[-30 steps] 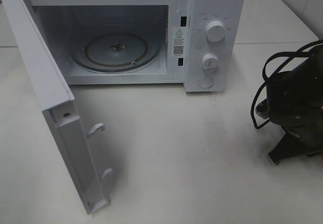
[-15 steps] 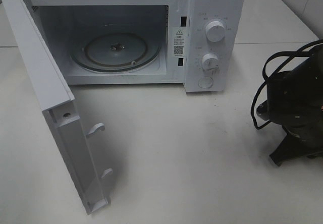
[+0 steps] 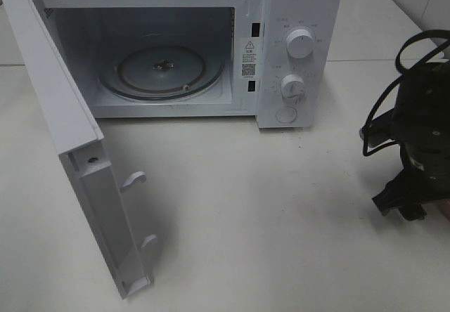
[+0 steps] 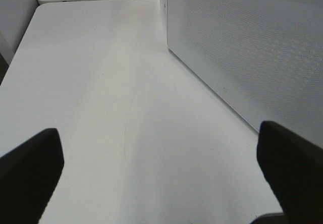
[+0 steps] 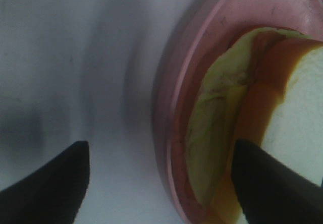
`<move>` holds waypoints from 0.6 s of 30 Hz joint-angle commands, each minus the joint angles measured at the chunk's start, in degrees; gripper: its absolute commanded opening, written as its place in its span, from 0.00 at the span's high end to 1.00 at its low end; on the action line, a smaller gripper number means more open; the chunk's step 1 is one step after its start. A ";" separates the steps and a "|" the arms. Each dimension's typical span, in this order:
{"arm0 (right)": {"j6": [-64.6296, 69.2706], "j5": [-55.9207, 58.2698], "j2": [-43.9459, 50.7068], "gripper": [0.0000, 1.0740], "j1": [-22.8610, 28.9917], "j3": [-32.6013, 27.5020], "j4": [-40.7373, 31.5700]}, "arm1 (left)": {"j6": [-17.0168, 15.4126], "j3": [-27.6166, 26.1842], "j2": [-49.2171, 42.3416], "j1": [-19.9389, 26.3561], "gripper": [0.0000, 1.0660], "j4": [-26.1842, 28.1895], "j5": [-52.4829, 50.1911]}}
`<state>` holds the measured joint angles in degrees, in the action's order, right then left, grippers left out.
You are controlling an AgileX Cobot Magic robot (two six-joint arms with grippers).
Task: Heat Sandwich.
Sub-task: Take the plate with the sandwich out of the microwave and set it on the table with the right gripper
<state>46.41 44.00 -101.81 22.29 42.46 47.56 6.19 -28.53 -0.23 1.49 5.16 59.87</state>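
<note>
The sandwich (image 5: 298, 108) shows only in the right wrist view: pale cream bread with tan crust and yellow-green filling, lying on a round pink plate (image 5: 171, 113). My right gripper (image 5: 159, 151) is open and straddles the plate's rim, one finger over the table and the other over the sandwich's edge. Nothing is gripped. In the exterior view the right arm (image 3: 422, 136) sits at the far right edge and hides the sandwich. My left gripper (image 4: 157, 133) is open and empty above the bare table.
The white microwave (image 3: 295, 17) stands at the back with its door (image 3: 63, 115) swung wide open toward the front left. Its glass turntable (image 3: 162, 69) carries nothing. The door's perforated face (image 4: 252, 42) is close beside my left gripper. Black cables loop off the right arm.
My right gripper has opened from nearly shut. The right arm has shifted a little to the right and its cables have moved. The left gripper and the microwave are unchanged.
</note>
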 commanded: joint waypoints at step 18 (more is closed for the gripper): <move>-25.61 6.07 22.40 0.29 -0.29 -0.17 -23.09 | -0.17 0.11 -1.55 0.11 0.06 0.23 -0.92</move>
<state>22.80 48.93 -81.02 22.29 42.40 25.61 6.19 -28.53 -0.23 1.49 5.16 59.87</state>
